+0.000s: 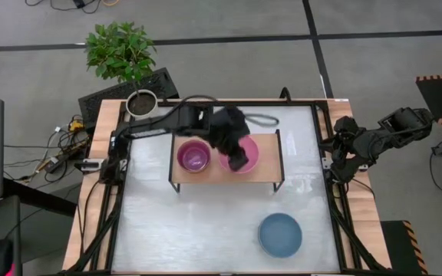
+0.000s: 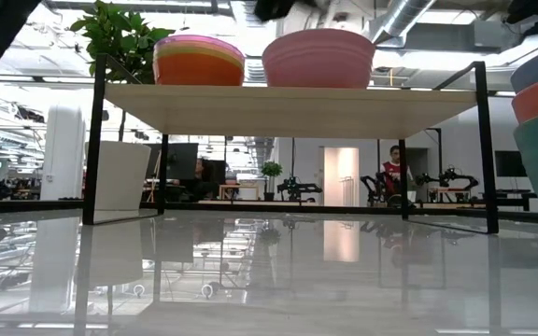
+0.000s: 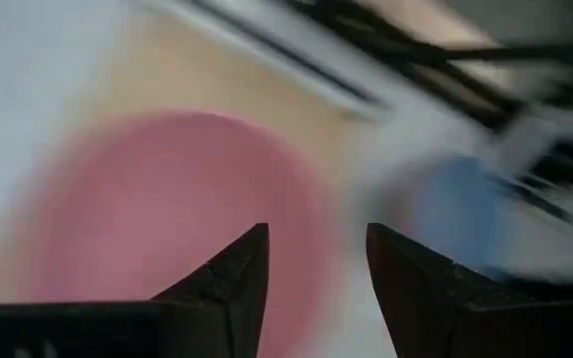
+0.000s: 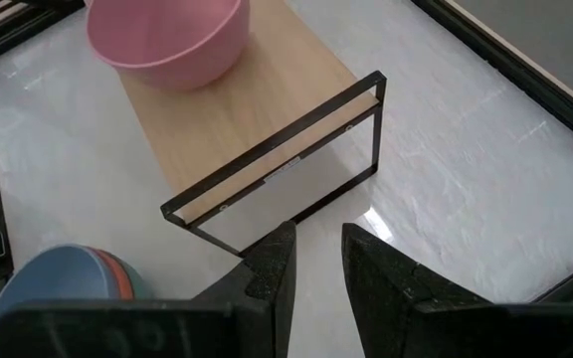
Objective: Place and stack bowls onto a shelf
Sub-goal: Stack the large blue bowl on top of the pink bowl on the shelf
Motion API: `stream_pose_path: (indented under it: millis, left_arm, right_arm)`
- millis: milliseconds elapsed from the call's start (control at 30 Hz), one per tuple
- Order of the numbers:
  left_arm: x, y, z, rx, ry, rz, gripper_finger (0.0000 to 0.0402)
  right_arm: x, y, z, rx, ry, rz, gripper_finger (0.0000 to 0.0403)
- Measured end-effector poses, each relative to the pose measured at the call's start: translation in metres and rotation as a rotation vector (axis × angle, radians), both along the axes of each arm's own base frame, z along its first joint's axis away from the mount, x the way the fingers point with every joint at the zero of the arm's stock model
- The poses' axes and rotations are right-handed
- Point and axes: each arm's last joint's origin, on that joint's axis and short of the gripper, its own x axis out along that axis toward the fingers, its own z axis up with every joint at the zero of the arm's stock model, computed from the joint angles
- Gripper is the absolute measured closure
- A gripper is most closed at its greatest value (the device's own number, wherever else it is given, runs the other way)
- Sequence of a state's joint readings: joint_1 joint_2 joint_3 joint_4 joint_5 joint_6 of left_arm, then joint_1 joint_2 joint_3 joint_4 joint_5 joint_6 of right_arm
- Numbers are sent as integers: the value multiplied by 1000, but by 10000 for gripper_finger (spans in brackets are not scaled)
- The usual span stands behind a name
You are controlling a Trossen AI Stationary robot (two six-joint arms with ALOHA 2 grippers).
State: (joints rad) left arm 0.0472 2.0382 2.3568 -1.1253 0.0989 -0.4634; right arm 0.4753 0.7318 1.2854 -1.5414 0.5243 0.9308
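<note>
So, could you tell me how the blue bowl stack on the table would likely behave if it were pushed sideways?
The blue bowl stack would probably slide rather than tip, being wide and low. The table looks glossy, so little friction is likely. The nested bowls seem to be plain plastic, so likely light; the top one might shift.

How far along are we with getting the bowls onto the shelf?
Done: a purple-topped stack and a pink bowl sit on the shelf. In hand: nothing; the left hand is open above the pink bowl. Left: the blue-topped stack on the table. The right hand waits at the table's right edge.
</note>
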Motion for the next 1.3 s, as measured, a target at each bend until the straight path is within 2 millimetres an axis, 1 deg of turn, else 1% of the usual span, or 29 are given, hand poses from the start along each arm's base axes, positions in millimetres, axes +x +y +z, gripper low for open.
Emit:
stream_pose_path:
  millis: [100, 200, 300, 367, 433, 500, 567, 633, 700, 767, 833, 933, 1000, 1233, 1300]
  left_arm:
    - [0, -34, 7, -74, -50, -115, 252]
    - [-2, -77, 9, -77, -77, -206, 252]
    - [-7, -120, 9, -79, -95, -222, 253]
    - [-9, -144, 6, -51, -130, -181, 253]
    - [-11, -167, 3, -11, -176, -102, 253]
    - [-11, -187, -1, 19, -240, -6, 253]
    - [-9, -203, -7, 8, -316, 90, 253]
    - [-7, -217, -19, 18, -328, 128, 253]
    - [0, -225, -31, -11, -360, 150, 253]
    - [4, -229, -48, -23, -326, 192, 253]
    - [11, -231, -63, -86, -297, 254, 253]
    - [22, -235, -94, -126, -212, 271, 253]
    - [28, -238, -113, -111, -173, 277, 253]
    - [54, -238, -165, -110, -146, 351, 253]
    - [60, -238, -177, -119, -149, 365, 253]
  right_arm:
    - [0, 0, 0, 0, 0, 0, 290]
    - [0, 0, 0, 2, -1, -2, 290]
    - [0, 0, 0, 2, -1, -2, 290]
    - [0, 0, 0, 2, -1, -2, 290]
    - [0, 0, 0, 2, -1, -2, 290]
    - [0, 0, 0, 2, -1, -3, 290]
    - [0, 0, 0, 2, -1, -2, 290]
    - [0, 0, 0, 3, -1, -2, 290]
    - [0, 0, 0, 3, -2, -3, 290]
    - [0, 0, 0, 4, -3, -3, 290]
    - [0, 0, 0, 5, -5, -4, 290]
    - [0, 0, 0, 7, -8, -4, 290]
    - [1, 0, 0, 12, -10, -8, 290]
    - [1, 0, 0, 29, -16, -27, 290]
    - [1, 0, 0, 29, -16, -27, 290]
